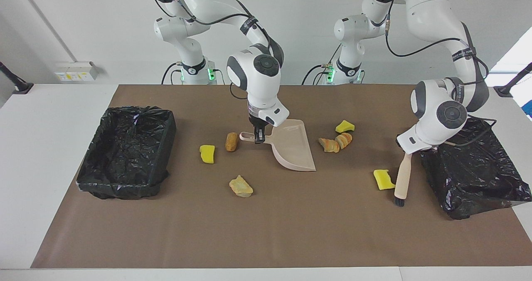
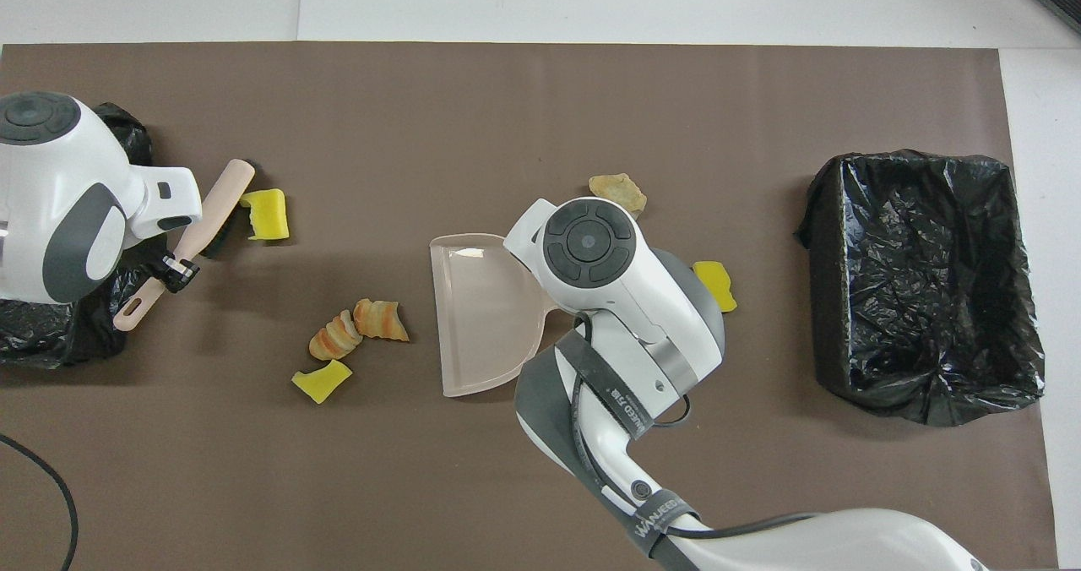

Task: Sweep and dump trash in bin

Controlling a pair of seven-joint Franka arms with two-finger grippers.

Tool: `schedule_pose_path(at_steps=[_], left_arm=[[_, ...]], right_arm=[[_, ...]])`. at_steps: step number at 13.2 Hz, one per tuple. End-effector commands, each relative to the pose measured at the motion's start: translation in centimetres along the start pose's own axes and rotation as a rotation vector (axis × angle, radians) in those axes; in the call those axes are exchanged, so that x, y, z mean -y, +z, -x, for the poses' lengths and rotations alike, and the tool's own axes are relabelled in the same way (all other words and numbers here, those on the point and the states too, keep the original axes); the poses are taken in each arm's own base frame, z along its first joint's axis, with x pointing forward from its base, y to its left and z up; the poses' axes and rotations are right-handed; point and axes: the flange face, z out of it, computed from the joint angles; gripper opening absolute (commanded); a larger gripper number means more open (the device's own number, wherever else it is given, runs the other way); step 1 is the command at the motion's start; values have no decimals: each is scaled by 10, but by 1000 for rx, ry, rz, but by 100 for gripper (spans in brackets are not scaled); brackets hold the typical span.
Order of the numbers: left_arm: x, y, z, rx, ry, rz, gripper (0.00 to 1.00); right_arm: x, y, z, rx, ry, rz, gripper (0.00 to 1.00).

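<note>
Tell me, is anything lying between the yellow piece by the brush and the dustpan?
Not right on the path. The yellow chunk beside the brush has bare mat between it and the dustpan. The two pastry pieces lie a little nearer the robots than that line, so a sweep might graze them.
</note>
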Motion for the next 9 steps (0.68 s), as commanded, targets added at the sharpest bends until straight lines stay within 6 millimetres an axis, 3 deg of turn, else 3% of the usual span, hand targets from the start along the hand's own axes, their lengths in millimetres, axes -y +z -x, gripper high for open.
schedule_pose_path(at_steps=[1, 6, 9], left_arm=[[-48, -1, 33, 60, 20, 44, 0], [-143, 7, 40, 97, 22, 22, 0], [-177, -16, 42, 73, -17, 16, 0]], right_arm=[[7, 1, 6, -3, 11, -9, 0], [15, 10, 9, -2, 13, -12, 0], [19, 15, 10, -12, 16, 3, 0]])
